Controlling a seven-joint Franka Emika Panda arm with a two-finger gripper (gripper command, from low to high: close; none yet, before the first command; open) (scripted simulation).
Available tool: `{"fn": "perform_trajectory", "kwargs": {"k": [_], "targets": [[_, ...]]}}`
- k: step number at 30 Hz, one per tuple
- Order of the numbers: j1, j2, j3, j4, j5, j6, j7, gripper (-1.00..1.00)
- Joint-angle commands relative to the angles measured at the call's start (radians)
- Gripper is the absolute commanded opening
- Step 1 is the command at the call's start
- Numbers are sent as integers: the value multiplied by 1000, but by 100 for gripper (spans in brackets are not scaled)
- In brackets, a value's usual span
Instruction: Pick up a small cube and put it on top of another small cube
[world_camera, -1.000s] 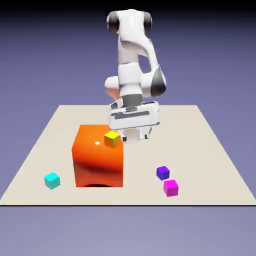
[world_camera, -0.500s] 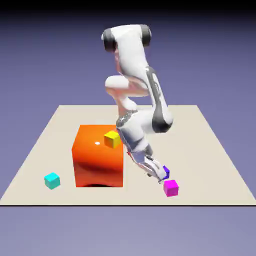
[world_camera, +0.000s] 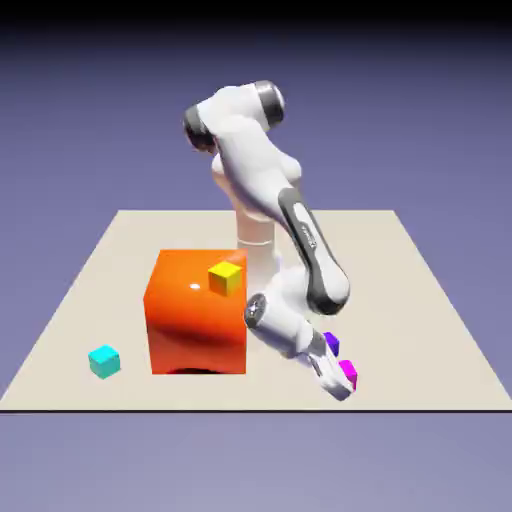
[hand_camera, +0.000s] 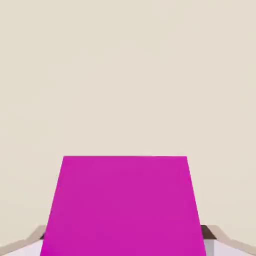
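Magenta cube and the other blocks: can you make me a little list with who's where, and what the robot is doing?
gripper: shut on the magenta cube
magenta cube: between the finger tips
purple cube: on the table, close by the magenta one
yellow cube: on top of the orange block
orange block: on the table
cyan cube: on the table, at the exterior view's left
stacked yet: no, magenta isn't on yellow
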Motion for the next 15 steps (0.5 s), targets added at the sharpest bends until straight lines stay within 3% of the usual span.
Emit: {"fn": "perform_trajectory", "kwargs": {"k": [1, 4, 15], "targets": [[-15, -36, -2, -9, -10, -32, 13, -100], [-97, -134, -2, 32, 21, -44, -85, -100], [-111, -494, -356, 93, -70, -459, -138, -100]]}}
